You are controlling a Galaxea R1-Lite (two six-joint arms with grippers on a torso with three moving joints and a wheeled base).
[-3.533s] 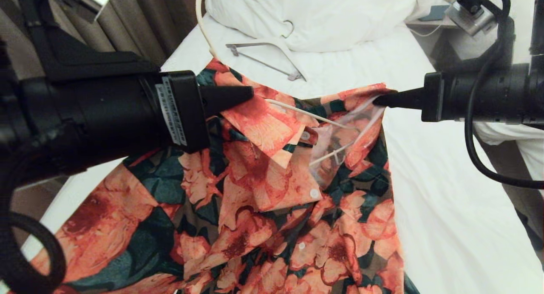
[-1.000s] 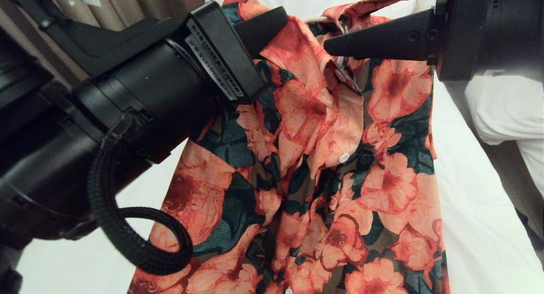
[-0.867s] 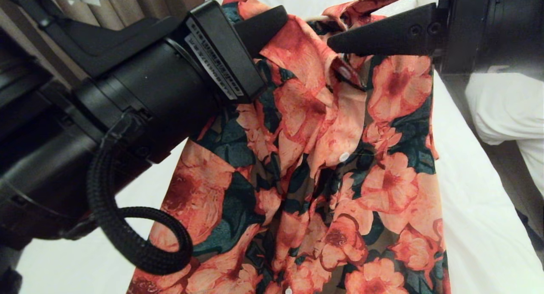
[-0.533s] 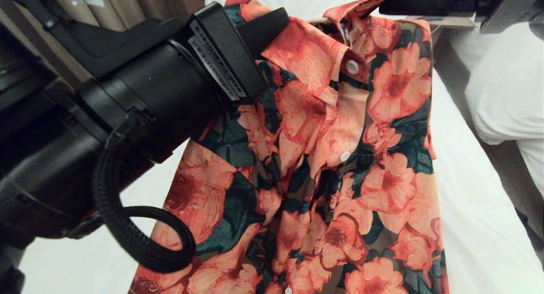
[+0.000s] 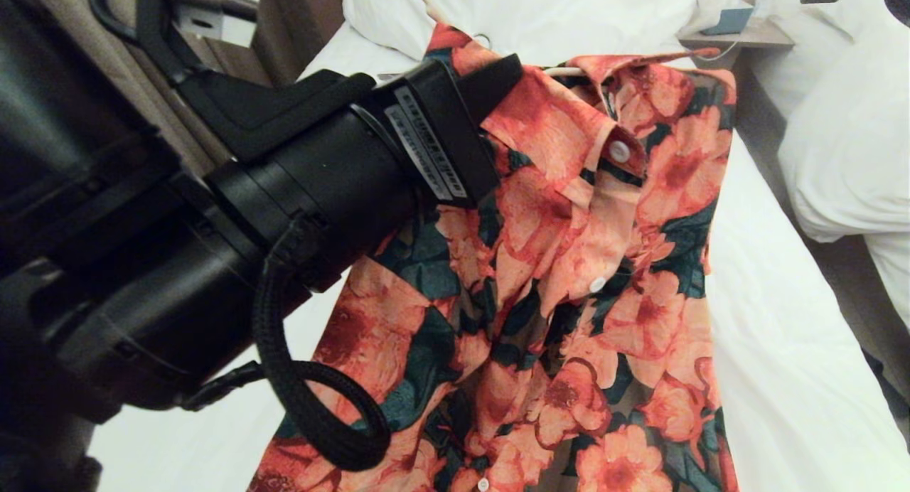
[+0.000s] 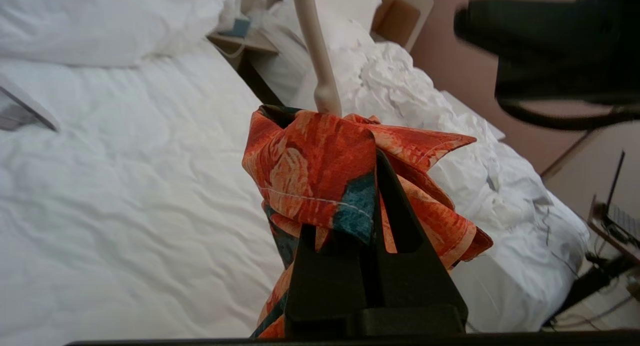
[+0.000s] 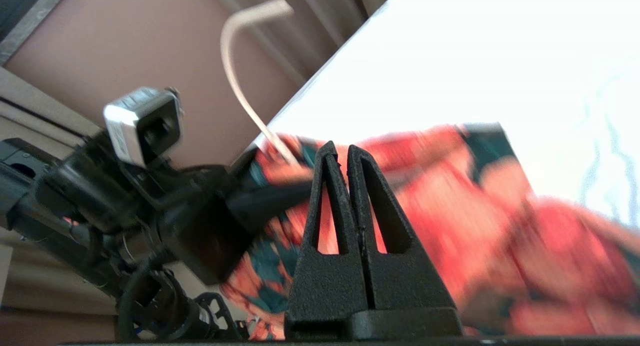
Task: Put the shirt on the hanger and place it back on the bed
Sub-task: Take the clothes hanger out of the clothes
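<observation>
Gone from the collar, the right tool has pulled up and away since a second ago, leaving the shirt [image 5: 583, 264] hanging over the bed [image 5: 782, 378] from the left tool [image 5: 490, 87], clenched on its collar so the garment drapes free. From the left wrist, fabric bunches between those fingers, the hanger [image 6: 317, 61] stem rising just behind. From the right wrist, the right tool [image 7: 341, 153] is clenched on nothing, clear of the cloth.

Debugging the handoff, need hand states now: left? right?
Left hand: closed on the shirt at the collar, beside the hanger neck.
Right hand: closed, holding nothing, clear of the shirt.
</observation>
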